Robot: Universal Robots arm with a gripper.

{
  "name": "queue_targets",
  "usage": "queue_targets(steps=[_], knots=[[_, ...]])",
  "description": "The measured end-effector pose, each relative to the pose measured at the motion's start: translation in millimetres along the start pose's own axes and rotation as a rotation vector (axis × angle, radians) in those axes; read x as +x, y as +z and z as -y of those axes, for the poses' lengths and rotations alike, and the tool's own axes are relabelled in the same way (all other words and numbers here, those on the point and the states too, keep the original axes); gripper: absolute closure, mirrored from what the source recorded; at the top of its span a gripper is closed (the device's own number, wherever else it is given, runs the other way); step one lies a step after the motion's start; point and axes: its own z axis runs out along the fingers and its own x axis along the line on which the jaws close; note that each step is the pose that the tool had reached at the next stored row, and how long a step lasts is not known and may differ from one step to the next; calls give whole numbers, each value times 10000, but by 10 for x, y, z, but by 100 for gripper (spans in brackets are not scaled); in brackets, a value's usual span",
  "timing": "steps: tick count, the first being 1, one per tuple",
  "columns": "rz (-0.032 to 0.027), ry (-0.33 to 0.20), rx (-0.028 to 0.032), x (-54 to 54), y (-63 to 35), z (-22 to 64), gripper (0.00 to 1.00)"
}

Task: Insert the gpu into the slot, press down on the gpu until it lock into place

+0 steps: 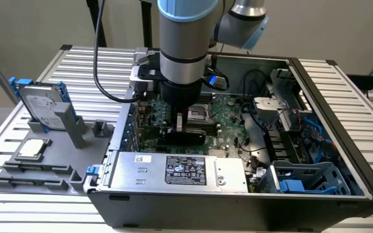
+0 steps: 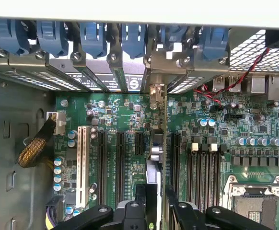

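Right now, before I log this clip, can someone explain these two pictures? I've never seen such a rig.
A robot arm reaches down into an open computer case lying on a slatted table. One picture comes from a camera off the arm, the other from a camera on its wrist, looking along the green motherboard. The pincer grips the gpu, seen edge-on, upright over the board. The slot under it is hidden. Beside the case, a grey rack holds a hard drive and a chip.
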Motion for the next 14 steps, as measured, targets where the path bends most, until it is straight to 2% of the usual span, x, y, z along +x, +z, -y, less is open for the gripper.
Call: queue_targets(steps=[2,3,4,14], knots=[[44,4,-4,-5,-19,-4,73],[24,4,-9,-5,-61,-4,73],[8,1,-16,-6,-113,-2,68],[8,-10,-21,-26,-570,-2,68]])
